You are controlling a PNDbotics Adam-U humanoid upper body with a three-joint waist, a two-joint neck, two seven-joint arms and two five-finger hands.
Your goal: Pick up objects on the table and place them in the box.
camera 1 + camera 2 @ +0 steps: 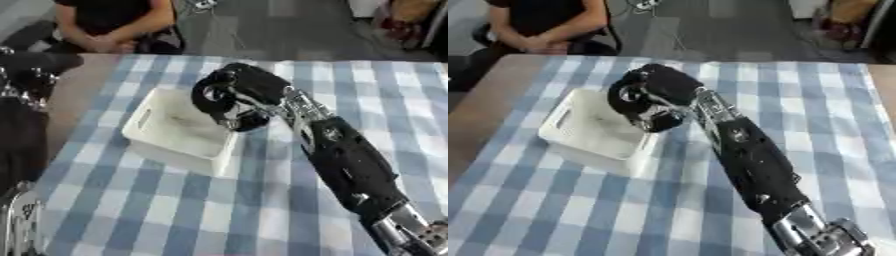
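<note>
A white rectangular box [144, 131] stands on the checked cloth at centre left, with a handle slot in its left wall. My right hand [247, 85] hangs over the box's right rim, its arm coming in from the lower right. Its fingers [213, 100] curl downward just above the rim; they hold nothing. My left arm [22, 125] shows as a black mass along the left edge of the left eye view, with silver parts at the lower corner [19, 222].
A blue-and-white checked cloth [175, 210] covers the table; bare brown wood [74, 95] shows at the far left. A person sits beyond the far edge, hands in lap, touching nothing on the table.
</note>
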